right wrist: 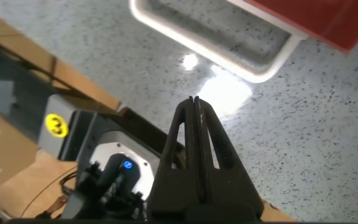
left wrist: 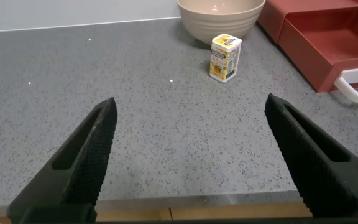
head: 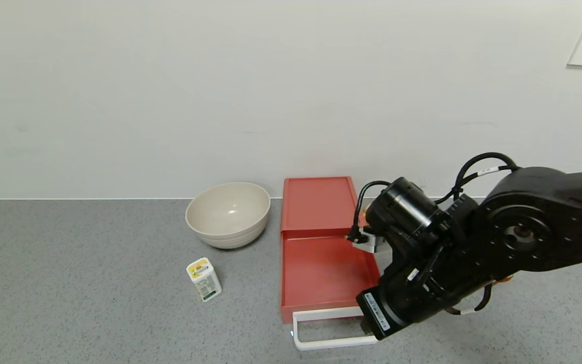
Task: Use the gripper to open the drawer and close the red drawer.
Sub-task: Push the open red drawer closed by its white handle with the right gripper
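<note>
Drawer (head: pixel 324 275): salmon-red, pulled out of its box toward 6 o'clock, at counter (head: pixel 94 303) centre. White handle (head: pixel 321 328) at its front edge. Right gripper (right wrist: pixel 194 134): jaws pressed closed on nothing, just beside the handle at 3 o'clock. Left gripper (left wrist: pixel 191 155): jaws spread open over bare counter. Beige bowl (head: pixel 228 213) at the drawer's 9 o'clock; small carton (head: pixel 203 279) at 6 o'clock of the bowl.

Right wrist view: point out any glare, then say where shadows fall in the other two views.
Right wrist view: a bright white glare patch on the speckled counter beside the white handle, just past the shut right gripper. Head view: soft shadows under the bowl and the right arm. Left wrist view: even light, with a faint shadow by the small carton; the open left gripper frames it.
</note>
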Tool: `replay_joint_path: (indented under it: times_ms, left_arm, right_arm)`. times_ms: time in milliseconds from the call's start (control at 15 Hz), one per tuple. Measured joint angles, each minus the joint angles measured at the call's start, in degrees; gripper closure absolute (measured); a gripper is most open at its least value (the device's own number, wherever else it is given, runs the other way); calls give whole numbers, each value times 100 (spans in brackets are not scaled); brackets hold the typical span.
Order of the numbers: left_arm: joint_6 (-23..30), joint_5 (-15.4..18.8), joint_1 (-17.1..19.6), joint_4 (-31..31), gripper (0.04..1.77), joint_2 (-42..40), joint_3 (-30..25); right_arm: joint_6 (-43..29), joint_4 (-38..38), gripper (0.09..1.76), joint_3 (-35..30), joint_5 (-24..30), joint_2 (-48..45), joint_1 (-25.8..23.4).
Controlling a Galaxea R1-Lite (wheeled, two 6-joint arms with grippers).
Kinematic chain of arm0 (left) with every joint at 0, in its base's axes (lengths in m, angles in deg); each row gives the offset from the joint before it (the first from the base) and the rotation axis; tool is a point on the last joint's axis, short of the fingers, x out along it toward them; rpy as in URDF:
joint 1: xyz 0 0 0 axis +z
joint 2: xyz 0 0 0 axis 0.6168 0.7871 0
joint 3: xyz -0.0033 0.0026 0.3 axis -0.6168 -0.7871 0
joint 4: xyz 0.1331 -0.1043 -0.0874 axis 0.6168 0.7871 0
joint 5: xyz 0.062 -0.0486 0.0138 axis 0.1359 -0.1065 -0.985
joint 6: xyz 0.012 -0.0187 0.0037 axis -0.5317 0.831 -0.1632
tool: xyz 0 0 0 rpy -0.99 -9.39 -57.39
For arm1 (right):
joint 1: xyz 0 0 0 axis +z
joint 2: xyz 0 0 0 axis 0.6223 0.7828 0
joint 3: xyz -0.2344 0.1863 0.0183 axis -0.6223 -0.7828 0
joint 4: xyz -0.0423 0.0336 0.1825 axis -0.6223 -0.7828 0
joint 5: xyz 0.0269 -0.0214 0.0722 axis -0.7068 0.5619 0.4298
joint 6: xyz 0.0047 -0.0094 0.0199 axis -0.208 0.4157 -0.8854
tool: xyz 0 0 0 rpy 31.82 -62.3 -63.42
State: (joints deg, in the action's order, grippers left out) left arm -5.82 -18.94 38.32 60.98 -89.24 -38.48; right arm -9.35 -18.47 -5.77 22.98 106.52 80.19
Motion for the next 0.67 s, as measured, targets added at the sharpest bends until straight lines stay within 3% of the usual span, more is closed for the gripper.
replay_joint_path:
  times_ms: [667]
  left_arm:
    - [-1, 0, 0, 0, 9, 0, 0]
  right_arm:
    - [-258, 52, 173, 455, -628, 1001, 77]
